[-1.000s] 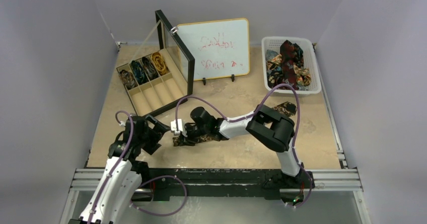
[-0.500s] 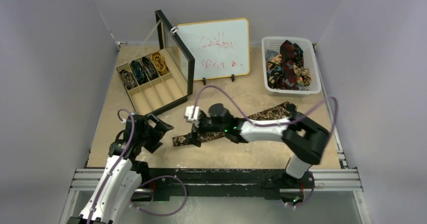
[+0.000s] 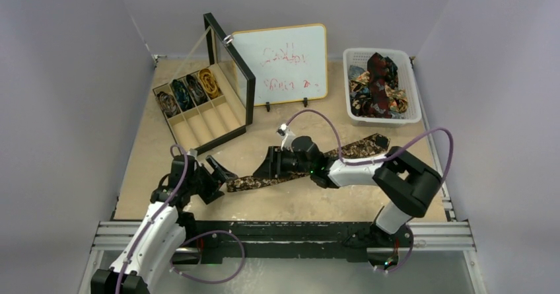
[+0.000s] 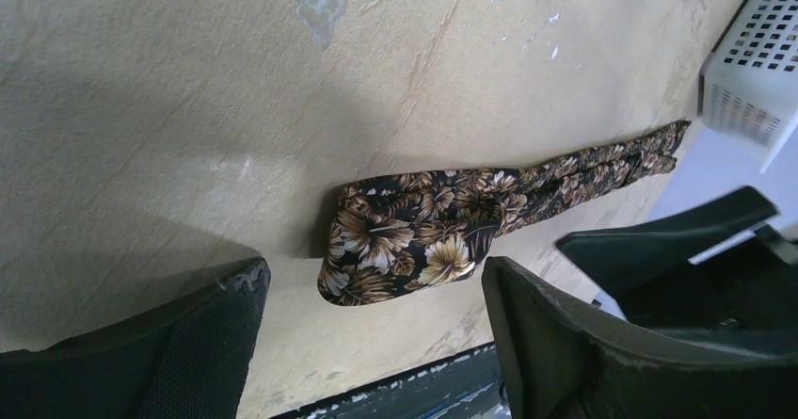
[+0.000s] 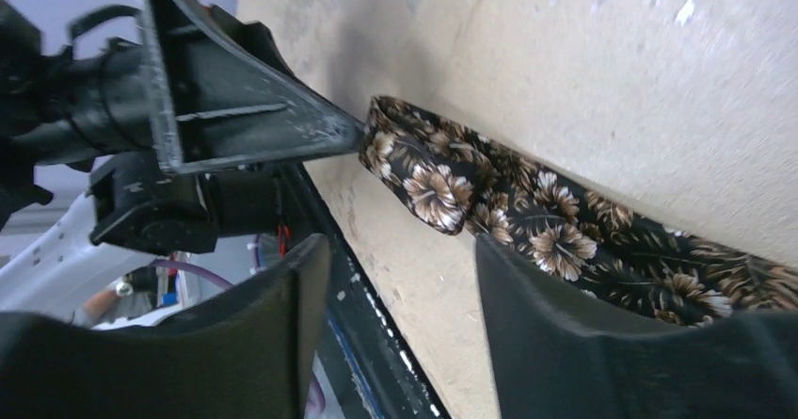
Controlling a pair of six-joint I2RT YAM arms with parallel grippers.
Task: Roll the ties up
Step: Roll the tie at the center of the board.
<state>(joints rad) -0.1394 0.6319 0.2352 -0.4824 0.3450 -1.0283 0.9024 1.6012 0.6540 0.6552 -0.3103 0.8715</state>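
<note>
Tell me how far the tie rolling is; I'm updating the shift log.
Done: four rolled ties sit in the wooden box. In hand: one brown floral tie lies stretched out, its near end folded over; left hand and right hand open, neither gripping. Left: the loose ties heaped in the white basket.

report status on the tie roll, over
Jaws open and empty on left gripper and right gripper. One brown floral tie flat on table, near end folded, unrolled. Over its middle, right arm.
</note>
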